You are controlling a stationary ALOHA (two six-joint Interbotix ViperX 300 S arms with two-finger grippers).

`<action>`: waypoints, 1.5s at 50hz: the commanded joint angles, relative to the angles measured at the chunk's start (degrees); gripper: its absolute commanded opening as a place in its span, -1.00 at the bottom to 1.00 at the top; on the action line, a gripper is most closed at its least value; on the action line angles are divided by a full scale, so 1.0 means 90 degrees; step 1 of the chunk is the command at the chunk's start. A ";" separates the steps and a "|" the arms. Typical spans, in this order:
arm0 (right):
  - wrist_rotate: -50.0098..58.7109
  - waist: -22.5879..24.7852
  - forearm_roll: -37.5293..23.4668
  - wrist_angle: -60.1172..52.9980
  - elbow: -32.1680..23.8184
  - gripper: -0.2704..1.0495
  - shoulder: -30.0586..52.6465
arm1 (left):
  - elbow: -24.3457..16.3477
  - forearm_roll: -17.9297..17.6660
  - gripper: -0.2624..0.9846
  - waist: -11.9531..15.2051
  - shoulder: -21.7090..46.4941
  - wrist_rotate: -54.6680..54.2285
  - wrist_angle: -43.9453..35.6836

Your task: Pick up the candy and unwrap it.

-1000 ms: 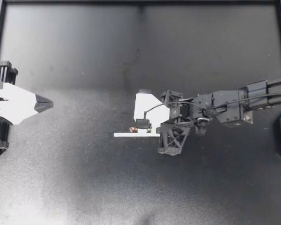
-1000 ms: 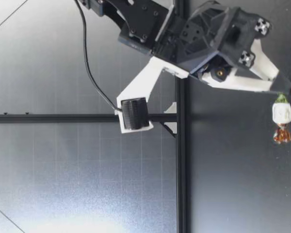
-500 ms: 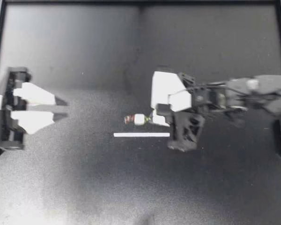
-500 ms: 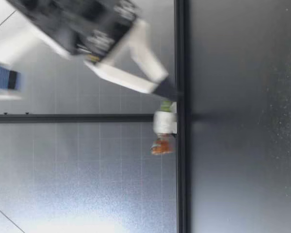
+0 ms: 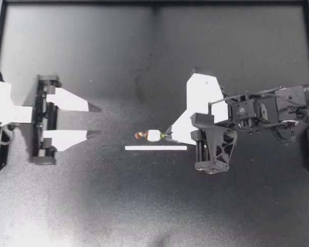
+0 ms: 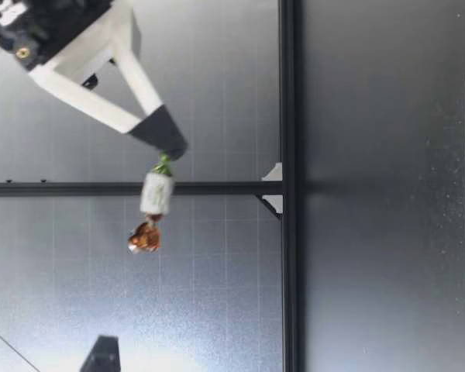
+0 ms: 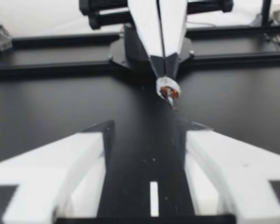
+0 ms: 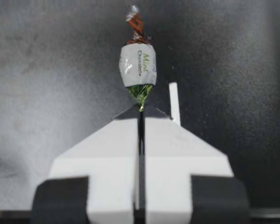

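Status: right gripper (image 5: 167, 135) holds candy (image 5: 153, 135) aloft; left gripper (image 5: 99, 121) faces it with fingers spread.
The right gripper's fingers are pressed together on the candy's green twisted end; the white body and the orange-brown twist project past the tips toward 9 o'clock in the top view; the low view shows the candy (image 6: 156, 194) well above the table (image 5: 144, 206); a white strip (image 5: 155, 148) lies on the table at 6 o'clock of the candy; the left gripper stands wide, holding nothing, at 9 o'clock of the candy and apart from it; the left wrist view shows the candy (image 7: 168, 89) ahead of the gap between its fingers.
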 commanded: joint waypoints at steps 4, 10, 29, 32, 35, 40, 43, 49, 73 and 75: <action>0.0059 -0.0088 -0.0010 -0.0127 -0.0166 -0.84 -0.0137 | -0.0352 0.0000 0.16 0.0010 0.0293 0.0039 -0.0205; 0.0059 -0.0117 -0.0010 -0.0205 -0.0166 -0.84 -0.0137 | -0.0518 0.0000 0.16 -0.0010 0.0605 0.0029 -0.0215; 0.0049 -0.0225 -0.0010 -0.0342 -0.0146 -0.84 -0.0049 | -0.0879 0.0000 0.16 -0.0088 0.1172 -0.0029 -0.0225; 0.0039 -0.0225 -0.0020 -0.0371 -0.0156 -0.84 -0.0010 | -0.0908 0.0000 0.16 -0.0088 0.1201 -0.0029 -0.0225; 0.0039 -0.0225 -0.0010 -0.0391 -0.0166 -0.84 0.0039 | -0.0928 0.0000 0.15 -0.0088 0.1221 -0.0029 -0.0225; 0.0029 -0.0225 -0.0010 -0.0400 -0.0166 -0.84 0.0078 | -0.0957 0.0000 0.15 -0.0088 0.1221 -0.0039 -0.0225; 0.0029 -0.0225 -0.0020 -0.0400 -0.0176 -0.84 0.0088 | -0.0957 0.0000 0.14 -0.0088 0.1230 -0.0059 -0.0234; 0.0029 -0.0225 -0.0010 -0.0439 -0.0176 -0.84 0.0088 | -0.0967 0.0000 0.14 -0.0088 0.1250 -0.0088 -0.0225; 0.0039 -0.0225 -0.0020 -0.0557 -0.0146 -0.84 0.0088 | -0.1064 -0.0020 -0.39 -0.0078 0.1396 -0.0078 -0.0225; 0.0039 -0.0225 -0.0010 -0.0557 -0.0127 -0.84 0.0078 | -0.1035 -0.0020 -0.55 -0.0088 0.1377 -0.0078 -0.0234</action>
